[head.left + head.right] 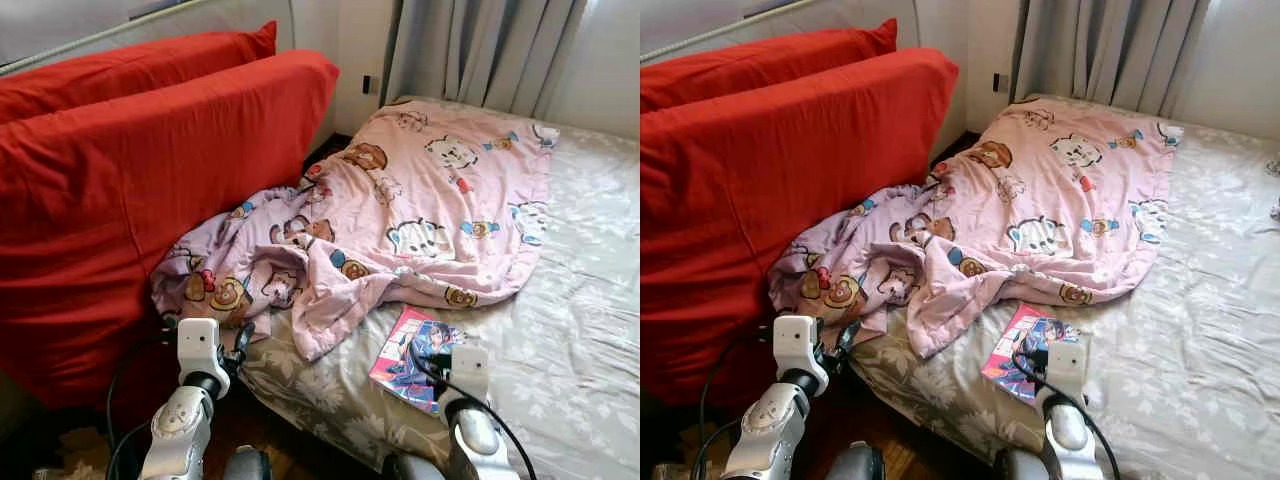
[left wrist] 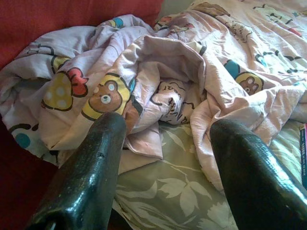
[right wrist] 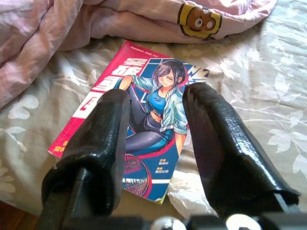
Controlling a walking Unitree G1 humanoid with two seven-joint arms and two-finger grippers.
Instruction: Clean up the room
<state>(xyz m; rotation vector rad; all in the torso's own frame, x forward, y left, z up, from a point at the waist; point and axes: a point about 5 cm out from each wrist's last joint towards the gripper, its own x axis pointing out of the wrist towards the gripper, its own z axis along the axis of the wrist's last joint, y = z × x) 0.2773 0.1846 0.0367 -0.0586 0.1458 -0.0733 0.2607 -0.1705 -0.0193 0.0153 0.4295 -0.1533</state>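
Bedroom: bed (image 1: pixel 580 330) with grey floral sheet, grey curtains (image 1: pixel 480 50) behind, two red cushions (image 1: pixel 150 170) propped along its left side. Head views: crumpled pink cartoon blanket (image 1: pixel 400 210) spread across the bed, bunched at the near edge; comic book (image 1: pixel 412 358) flat on the sheet just beside that bunch. Left wrist view: left gripper (image 2: pixel 165 158), fingers released and spread, empty, aimed at the blanket's bunched fold. Right wrist view: right gripper (image 3: pixel 156 143), fingers parted, empty, poised above the comic book. Step judged: approach for pickup. Next: lower the right fingers astride the book's edge, then close.
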